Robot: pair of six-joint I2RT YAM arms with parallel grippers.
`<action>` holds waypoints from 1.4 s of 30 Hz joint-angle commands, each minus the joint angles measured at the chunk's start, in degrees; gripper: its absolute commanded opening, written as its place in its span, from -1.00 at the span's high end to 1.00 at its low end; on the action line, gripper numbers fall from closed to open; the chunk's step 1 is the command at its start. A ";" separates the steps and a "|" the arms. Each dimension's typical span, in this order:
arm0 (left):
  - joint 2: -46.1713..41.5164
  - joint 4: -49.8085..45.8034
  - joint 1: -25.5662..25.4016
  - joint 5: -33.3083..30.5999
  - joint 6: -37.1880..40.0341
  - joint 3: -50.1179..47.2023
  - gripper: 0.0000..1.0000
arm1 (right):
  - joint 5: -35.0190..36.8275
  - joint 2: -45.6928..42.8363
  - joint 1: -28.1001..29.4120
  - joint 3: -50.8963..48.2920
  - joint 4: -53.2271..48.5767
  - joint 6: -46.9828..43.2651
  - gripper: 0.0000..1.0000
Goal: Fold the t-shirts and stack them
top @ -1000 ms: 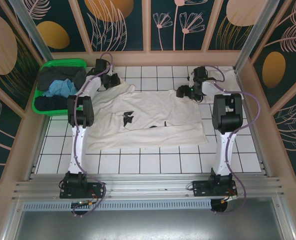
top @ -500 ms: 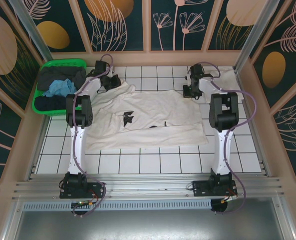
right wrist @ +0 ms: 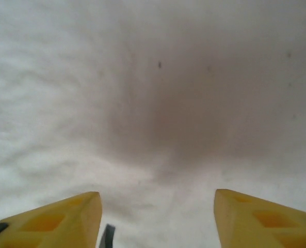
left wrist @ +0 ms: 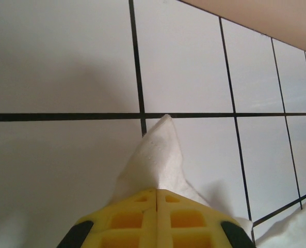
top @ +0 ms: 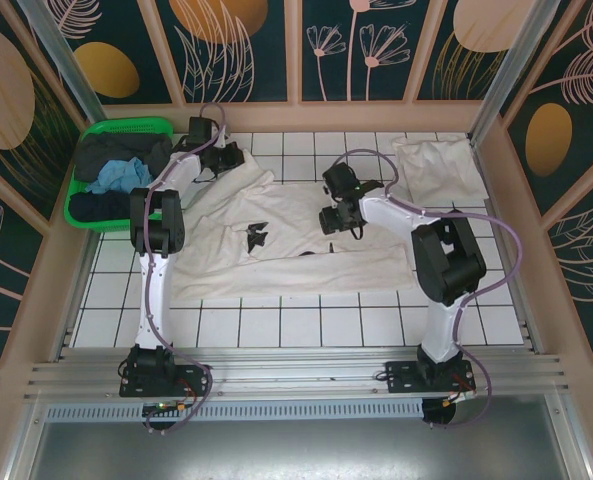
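Note:
A large white t-shirt (top: 296,245) lies spread and wrinkled across the middle of the tiled table. My left gripper (top: 229,160) is at its back left corner. In the left wrist view this gripper (left wrist: 157,192) has its yellow fingers shut on a peak of the shirt's white cloth (left wrist: 160,150), pulled up off the tiles. My right gripper (top: 329,219) hangs over the shirt's middle. In the right wrist view it (right wrist: 158,206) is open, with the white cloth (right wrist: 142,103) close below and nothing between the fingers. A second white t-shirt (top: 438,167) lies folded at the back right.
A green basket (top: 126,127) at the back left holds dark garments (top: 116,152) and a light blue cloth (top: 121,177). Wooden walls close the table on three sides. Bare tiles (top: 306,325) run along the near edge in front of the shirt.
My right gripper has swung from the shirt's back right corner leftward and nearer, over its middle, and now stands open. The left gripper has stayed shut on its corner.

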 commanded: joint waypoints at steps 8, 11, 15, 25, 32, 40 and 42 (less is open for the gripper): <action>-0.11 -0.90 0.38 -0.23 2.28 1.96 0.92 | -3.78 7.68 -19.00 8.76 1.17 3.06 -0.56; -0.12 -1.56 0.46 -1.28 3.27 2.13 0.92 | -6.88 14.40 -21.23 14.27 -0.40 1.14 -0.64; 0.77 -1.83 0.46 -0.07 3.17 3.31 0.91 | -12.41 18.07 -22.07 16.36 -0.57 -0.69 -0.67; 0.86 -2.55 0.60 -0.38 3.55 3.05 0.93 | -28.71 15.58 -23.64 11.31 3.38 1.10 -0.40; 0.77 -2.18 1.30 0.60 3.21 2.96 0.96 | -29.81 11.70 -22.41 8.30 0.80 -0.24 0.03; -0.47 -1.01 1.52 0.92 2.75 0.50 0.99 | -21.96 7.03 -18.51 7.33 -1.87 0.26 0.93; -0.46 -1.04 1.52 1.33 2.64 0.41 0.99 | -15.31 5.95 -15.71 8.88 -3.89 0.61 1.00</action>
